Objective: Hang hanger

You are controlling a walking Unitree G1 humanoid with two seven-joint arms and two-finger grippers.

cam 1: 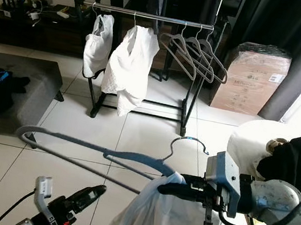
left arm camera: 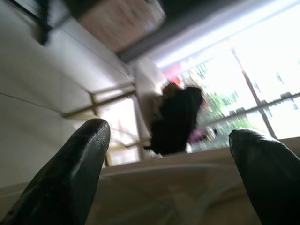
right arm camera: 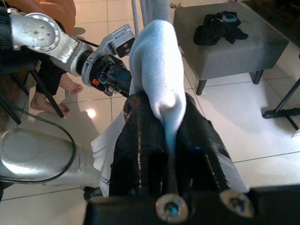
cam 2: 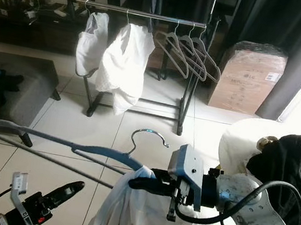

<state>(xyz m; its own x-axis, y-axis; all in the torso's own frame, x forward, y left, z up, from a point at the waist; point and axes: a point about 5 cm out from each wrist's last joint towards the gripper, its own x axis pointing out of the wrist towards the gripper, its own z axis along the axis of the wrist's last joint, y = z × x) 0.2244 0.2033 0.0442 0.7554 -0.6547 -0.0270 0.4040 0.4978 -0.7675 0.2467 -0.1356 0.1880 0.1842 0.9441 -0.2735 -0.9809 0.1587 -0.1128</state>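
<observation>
My right gripper [cam 1: 168,188] is pinched tight on the blue hanger [cam 1: 125,157], which carries a white shirt [cam 1: 150,216] and sits low and near, well short of the clothes rack [cam 1: 155,16] far across the tiled floor. My left gripper [cam 1: 88,192] hangs low at the near left, its fingers [left arm camera: 70,178] spread apart and holding nothing.

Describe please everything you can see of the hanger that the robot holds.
The grey-blue hanger looks like plastic, with a thin metal hook pointing up. It lies nearly level above the tiled floor, its long arm reaching toward the robot's left. A white garment drapes from it. The right hand is shut on the cloth-covered shoulder.
</observation>
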